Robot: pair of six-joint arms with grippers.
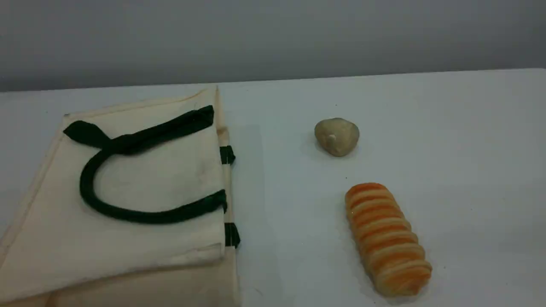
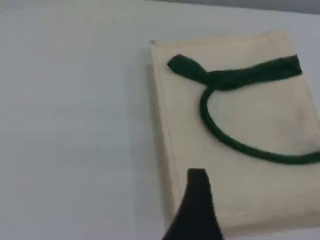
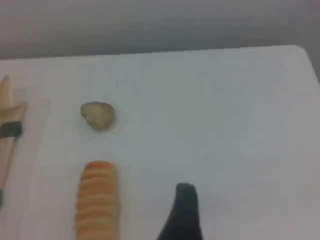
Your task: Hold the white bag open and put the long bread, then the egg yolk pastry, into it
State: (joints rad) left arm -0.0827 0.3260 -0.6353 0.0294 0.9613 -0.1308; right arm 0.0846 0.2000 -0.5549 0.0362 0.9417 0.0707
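The white bag (image 1: 170, 170) lies flat and closed at the table's left, its dark green handle (image 1: 149, 217) looped on top and its mouth facing right. The egg yolk pastry (image 1: 337, 136) sits right of the bag. The long bread (image 1: 386, 238) lies nearer the front, pointing away. No arm shows in the scene view. The left wrist view looks down on the bag (image 2: 260, 140) with one dark fingertip (image 2: 196, 185) over its near edge. In the right wrist view a fingertip (image 3: 185, 200) hangs right of the bread (image 3: 97, 200), with the pastry (image 3: 98, 115) beyond. Nothing is held.
The white table (image 1: 469, 149) ends at a far edge against a grey wall (image 1: 273, 38). Its far right corner (image 3: 300, 50) shows in the right wrist view, where the bag's edge (image 3: 6, 115) is also visible at the left.
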